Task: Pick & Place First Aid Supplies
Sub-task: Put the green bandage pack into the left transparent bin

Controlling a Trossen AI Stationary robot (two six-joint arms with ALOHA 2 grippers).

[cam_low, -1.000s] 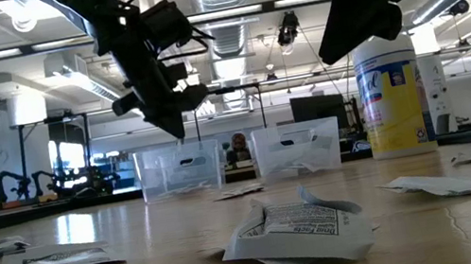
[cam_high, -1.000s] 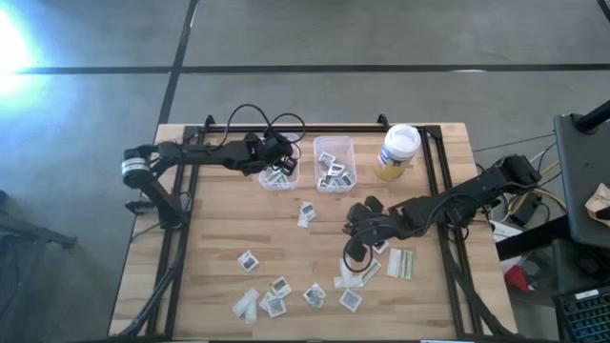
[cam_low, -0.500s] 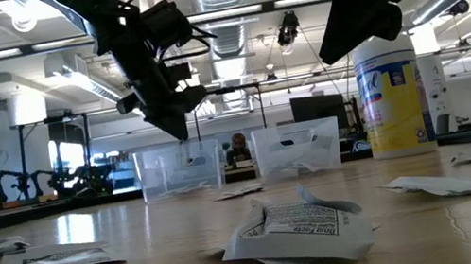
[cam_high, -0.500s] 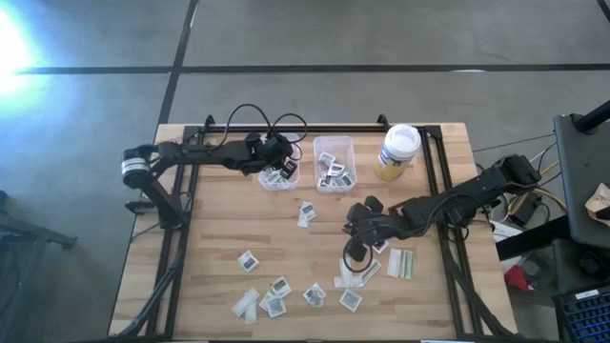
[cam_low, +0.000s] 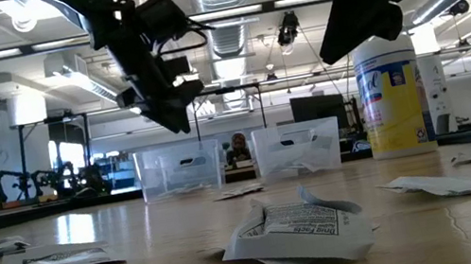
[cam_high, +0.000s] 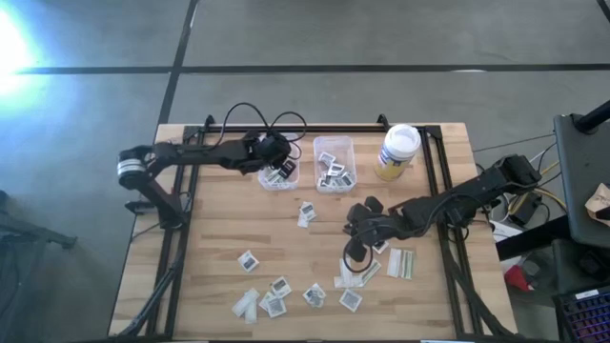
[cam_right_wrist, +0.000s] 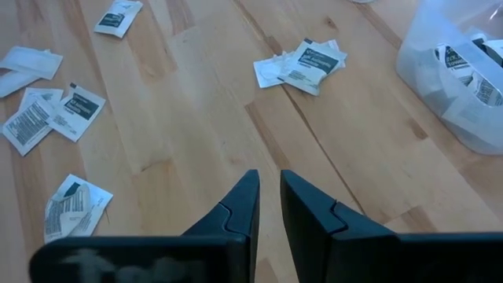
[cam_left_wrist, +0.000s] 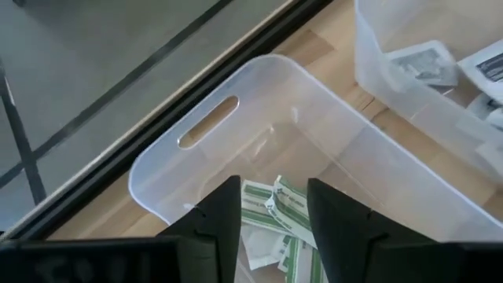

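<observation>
First aid packets lie scattered on the wooden table: a pair (cam_high: 307,211) at the middle, one (cam_high: 249,259) at the near left, several more (cam_high: 278,286) along the near edge. My left gripper (cam_left_wrist: 273,216) hangs open over the left clear bin (cam_left_wrist: 196,149), with nothing between its fingers. Green-striped packets (cam_left_wrist: 287,206) lie on the bin's floor below it. My right gripper (cam_right_wrist: 267,206) hovers above bare wood right of centre, fingers a narrow gap apart and holding nothing. Packets (cam_right_wrist: 310,63) lie beyond it.
A second clear bin (cam_high: 335,143) holding packets stands right of the first. A white-lidded yellowish jar (cam_high: 397,151) stands at the far right. Pale strips (cam_high: 400,262) lie near my right gripper (cam_high: 352,253). Black rails run along the table's left, right and far edges.
My left gripper has opened above the left bin and rolled a little about its own axis, staying in place over the bin. My right arm has kept still.
</observation>
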